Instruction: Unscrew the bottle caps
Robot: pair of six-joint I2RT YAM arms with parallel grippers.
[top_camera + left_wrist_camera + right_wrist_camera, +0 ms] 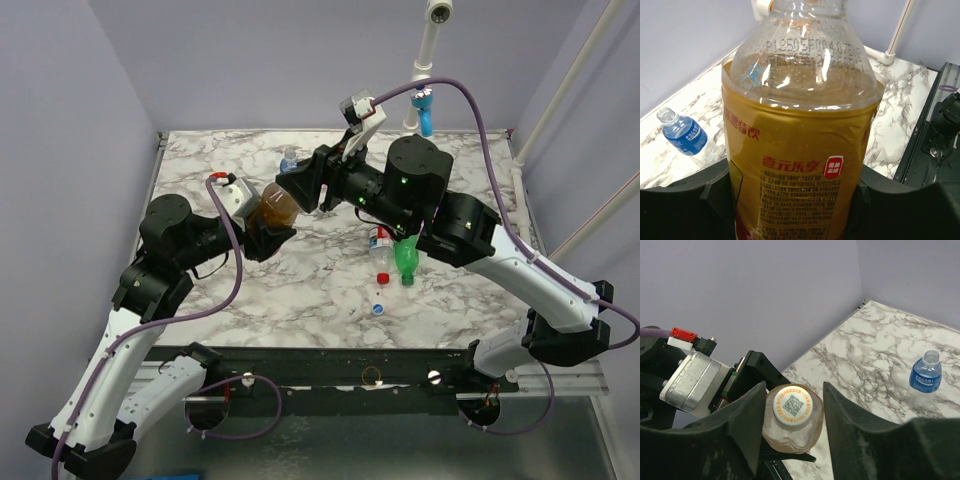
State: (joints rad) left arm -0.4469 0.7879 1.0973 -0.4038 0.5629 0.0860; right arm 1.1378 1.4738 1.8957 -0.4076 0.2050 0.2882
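My left gripper (268, 222) (795, 200) is shut on the amber bottle (277, 206) (800, 150) with the red-gold label and holds it tilted above the table. Its white cap (792, 406) is on and points at my right gripper (312, 188) (792, 396). That gripper is open, with one finger on each side of the cap and a gap on the right. The clear bottle with the blue label (289, 160) (685, 136) (925, 374) stands at the back with no cap on its neck. The red-white label bottle (380, 248) and the green bottle (406, 258) lie mid-table.
A bluish-white cap (378, 308) lies loose on the marble table (300, 290) in front of the two bottles. A white pipe with a blue fitting (425, 112) stands at the back right. Walls close the left and back sides.
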